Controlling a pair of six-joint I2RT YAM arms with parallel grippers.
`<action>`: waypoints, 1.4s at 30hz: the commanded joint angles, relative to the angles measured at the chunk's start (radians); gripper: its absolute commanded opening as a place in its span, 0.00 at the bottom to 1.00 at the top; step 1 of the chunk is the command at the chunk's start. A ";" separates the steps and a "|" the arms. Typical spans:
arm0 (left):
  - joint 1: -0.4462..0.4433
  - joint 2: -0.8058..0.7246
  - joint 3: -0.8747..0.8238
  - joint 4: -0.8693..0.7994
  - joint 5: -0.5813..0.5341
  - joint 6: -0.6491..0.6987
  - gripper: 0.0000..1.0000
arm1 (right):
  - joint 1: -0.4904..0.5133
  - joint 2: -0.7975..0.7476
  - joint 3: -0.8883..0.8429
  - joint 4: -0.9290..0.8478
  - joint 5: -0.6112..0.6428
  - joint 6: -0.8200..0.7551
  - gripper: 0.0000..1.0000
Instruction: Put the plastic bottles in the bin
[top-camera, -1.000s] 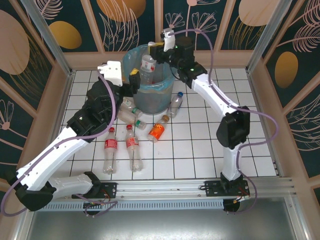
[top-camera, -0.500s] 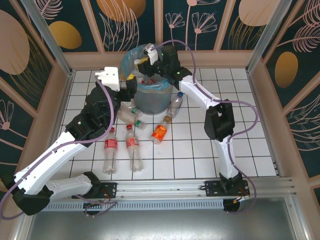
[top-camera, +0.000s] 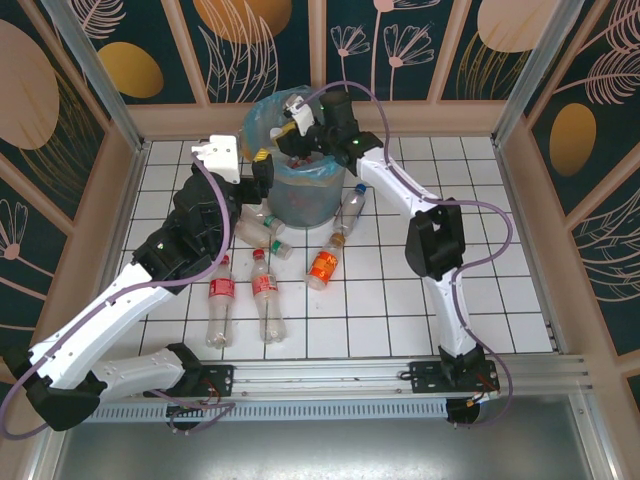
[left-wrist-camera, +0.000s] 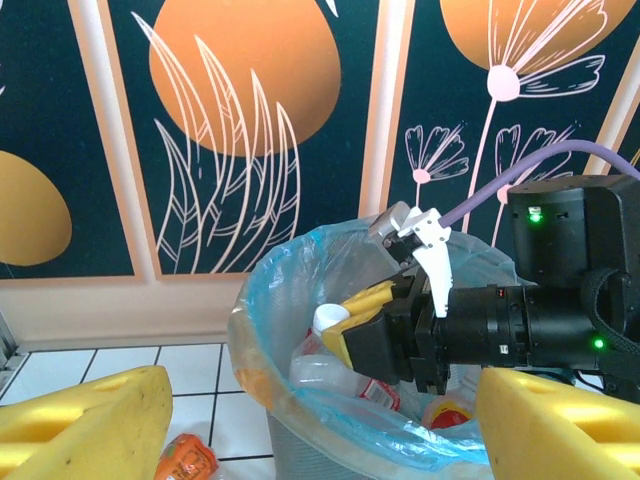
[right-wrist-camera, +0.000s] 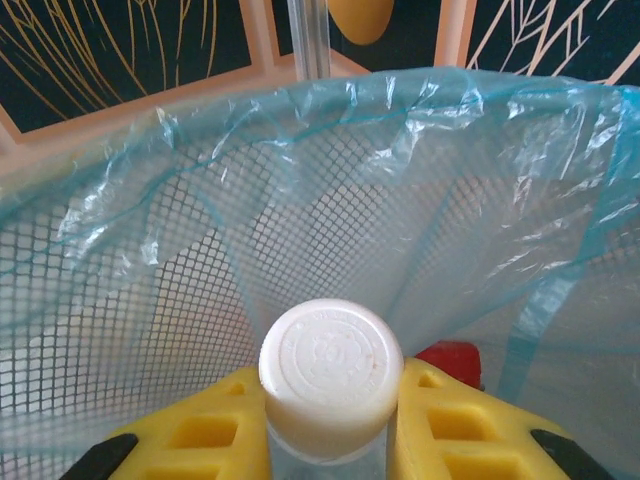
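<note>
Inside bin (top-camera: 305, 205) mouth: right gripper (top-camera: 290, 128) clamped on white-capped bottle (right-wrist-camera: 331, 375). Below it: other bottles (left-wrist-camera: 340, 380), red cap (right-wrist-camera: 450, 360). Left gripper (left-wrist-camera: 325, 430) spread wide, empty, beside bin. Loose bottles (top-camera: 265, 295) lie on counter (top-camera: 400, 310).

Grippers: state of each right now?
Left gripper: open, empty.
Right gripper: shut on a white-capped bottle, over the bin.

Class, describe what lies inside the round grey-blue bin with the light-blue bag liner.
A clear white-capped bottle, gripped by the right arm's jaws, plus red-labelled bottles below it. The bottom of the grey-blue bin is hidden beneath them.
</note>
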 joint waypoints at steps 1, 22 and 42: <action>0.006 -0.008 -0.016 0.026 -0.011 -0.019 0.80 | -0.001 0.108 -0.002 -0.180 0.023 -0.051 0.28; 0.008 -0.055 0.018 -0.095 -0.023 -0.028 0.82 | 0.001 -0.107 0.257 -0.143 0.037 0.235 0.72; 0.009 -0.104 -0.320 -0.408 0.241 -0.517 0.81 | 0.250 -0.660 -0.624 0.058 0.327 0.540 0.65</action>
